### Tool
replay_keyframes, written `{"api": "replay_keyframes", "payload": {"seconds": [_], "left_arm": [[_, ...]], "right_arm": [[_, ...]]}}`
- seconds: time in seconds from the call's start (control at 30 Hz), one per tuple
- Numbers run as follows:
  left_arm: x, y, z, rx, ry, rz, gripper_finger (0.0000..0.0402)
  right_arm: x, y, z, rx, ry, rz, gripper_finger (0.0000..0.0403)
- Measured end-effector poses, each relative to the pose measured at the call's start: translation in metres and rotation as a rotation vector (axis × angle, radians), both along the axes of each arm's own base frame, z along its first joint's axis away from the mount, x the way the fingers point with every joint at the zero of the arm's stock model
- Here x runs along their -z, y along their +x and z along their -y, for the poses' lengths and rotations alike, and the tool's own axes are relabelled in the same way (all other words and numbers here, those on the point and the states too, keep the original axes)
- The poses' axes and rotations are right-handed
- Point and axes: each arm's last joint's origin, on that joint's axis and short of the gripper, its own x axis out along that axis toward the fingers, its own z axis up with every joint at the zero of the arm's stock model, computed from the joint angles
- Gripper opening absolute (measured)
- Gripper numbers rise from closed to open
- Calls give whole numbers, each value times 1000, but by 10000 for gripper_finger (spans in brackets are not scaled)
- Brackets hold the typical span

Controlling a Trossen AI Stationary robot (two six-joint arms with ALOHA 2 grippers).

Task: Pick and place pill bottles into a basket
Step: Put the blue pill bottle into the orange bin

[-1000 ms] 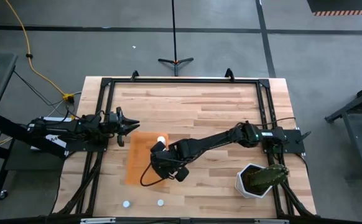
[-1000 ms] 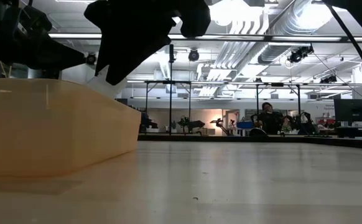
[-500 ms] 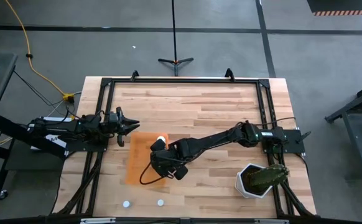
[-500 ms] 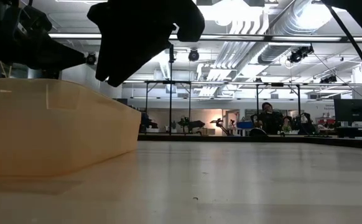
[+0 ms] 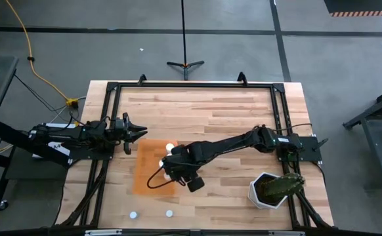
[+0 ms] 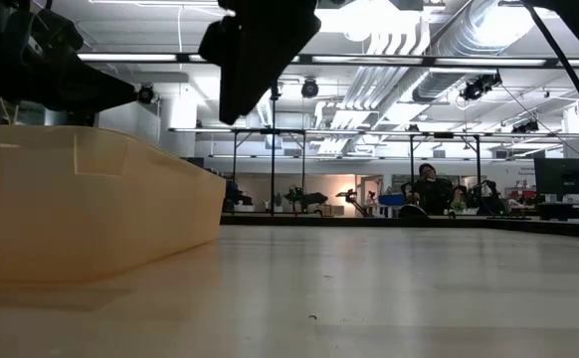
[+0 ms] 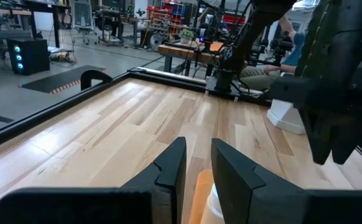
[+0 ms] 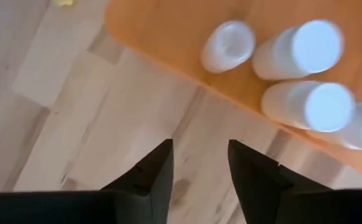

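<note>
The right gripper (image 8: 199, 168), fingers parted and empty, hovers at the orange basket's (image 5: 146, 177) 3 o'clock edge; four pill bottles (image 8: 305, 50) stand inside. Two more bottles (image 5: 133, 214) sit on the table (image 5: 204, 111) at 6 o'clock of the basket, a potted plant (image 5: 273, 189) well off at 3 o'clock. The left gripper (image 5: 138, 132) waits at 11 o'clock, fingers narrowly apart and empty.

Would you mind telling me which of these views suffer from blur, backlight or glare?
Right wrist view: the pill bottles in the basket are smeared with blur. Low view: bright ceiling lights silhouette the right gripper, and the near basket wall looks soft. Left wrist view: the left gripper fingers are close and soft. High view: evenly lit.
</note>
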Motion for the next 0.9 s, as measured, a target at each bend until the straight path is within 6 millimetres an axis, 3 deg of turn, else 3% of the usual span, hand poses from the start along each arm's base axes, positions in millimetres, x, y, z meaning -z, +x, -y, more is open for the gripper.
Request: {"api": "replay_keyframes", "payload": {"seconds": [0.13, 0.27, 0.37, 0.5, 0.7, 0.8, 0.9], "left_arm": [[0, 0, 0, 4, -3, 1, 111], [0, 0, 0, 4, -3, 2, 111], [-1, 0, 0, -3, -4, 7, 111], [0, 0, 0, 2, -3, 1, 111], [0, 0, 0, 1, -3, 1, 111], [0, 0, 0, 1, -3, 1, 111], [0, 0, 0, 1, -4, 1, 111]], "right_arm": [[-13, -1, 0, 19, -34, 73, 117], [-33, 21, 0, 39, -68, 381, 85], [-43, 37, 12, 39, -1, 535, 63], [-49, 48, 40, 146, 111, 595, 37], [-54, 38, 81, 293, 64, 498, 11], [-75, 32, 87, 349, -25, 587, 2], [-97, 33, 83, 300, 17, 733, 3]]}}
